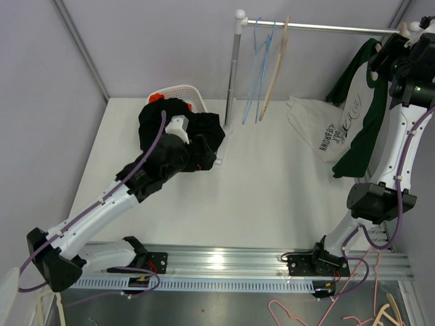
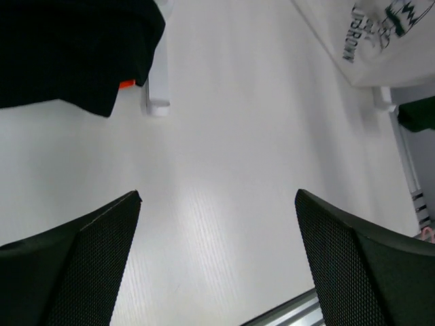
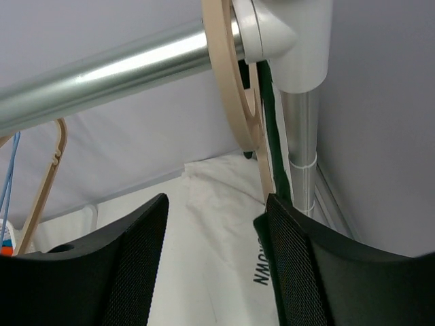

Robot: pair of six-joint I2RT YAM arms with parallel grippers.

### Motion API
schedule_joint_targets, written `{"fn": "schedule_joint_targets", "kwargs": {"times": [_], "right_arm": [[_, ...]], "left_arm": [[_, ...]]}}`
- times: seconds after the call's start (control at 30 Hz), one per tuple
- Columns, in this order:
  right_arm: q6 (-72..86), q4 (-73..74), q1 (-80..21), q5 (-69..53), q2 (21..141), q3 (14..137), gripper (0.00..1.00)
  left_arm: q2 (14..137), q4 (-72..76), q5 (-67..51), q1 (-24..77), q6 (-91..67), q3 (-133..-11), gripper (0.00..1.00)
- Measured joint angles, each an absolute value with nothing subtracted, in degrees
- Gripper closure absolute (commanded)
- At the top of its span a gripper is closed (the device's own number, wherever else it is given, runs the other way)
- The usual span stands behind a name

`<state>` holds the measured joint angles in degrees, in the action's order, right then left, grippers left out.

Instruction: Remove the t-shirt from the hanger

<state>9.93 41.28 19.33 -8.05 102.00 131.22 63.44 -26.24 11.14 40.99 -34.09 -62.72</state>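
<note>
A white t-shirt [image 1: 360, 109] with dark green sleeves and dark print hangs on a beige wooden hanger [image 3: 228, 75] at the right end of the metal rail [image 1: 326, 28]. In the right wrist view a green strip of the t-shirt [image 3: 270, 129] runs down behind the hanger's neck. My right gripper [image 3: 216, 200] is raised just under the rail, open, with the hanger's neck at the tip of its right finger and nothing between the pads. My left gripper [image 2: 217, 197] hovers well above the white table, wide open and holding nothing, beside a pile of black clothes [image 2: 68, 47].
A white basket [image 1: 192, 92] with black clothes [image 1: 170, 129] spilling over it stands at the back left. The white printed body of the t-shirt [image 1: 319, 132] is under the rail. Blue hangers [image 1: 262, 68] and a bare wooden hanger [image 1: 277, 68] hang near the rack's left post [image 1: 234, 75].
</note>
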Motion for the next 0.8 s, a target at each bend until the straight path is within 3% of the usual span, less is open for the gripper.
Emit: {"fn": "schedule_joint_targets", "kwargs": {"times": [0.47,0.67,0.8], "right_arm": [[6.8,35.7,18.5,-6.3,108.2,134.3,0.33],[3.7,33.6,16.8,-3.3,110.4,134.3,0.41],[2.0,32.0,15.8,-1.4,111.1,134.3,0.57]], "left_arm": [[55.7,-19.4,16.1,43.2,-32.4,-52.9,0.01],[56.1,-17.4,16.2,43.2,-32.0,-51.7,0.00],[56.5,-16.8,16.1,43.2,-31.9,-51.3,0.00]]}}
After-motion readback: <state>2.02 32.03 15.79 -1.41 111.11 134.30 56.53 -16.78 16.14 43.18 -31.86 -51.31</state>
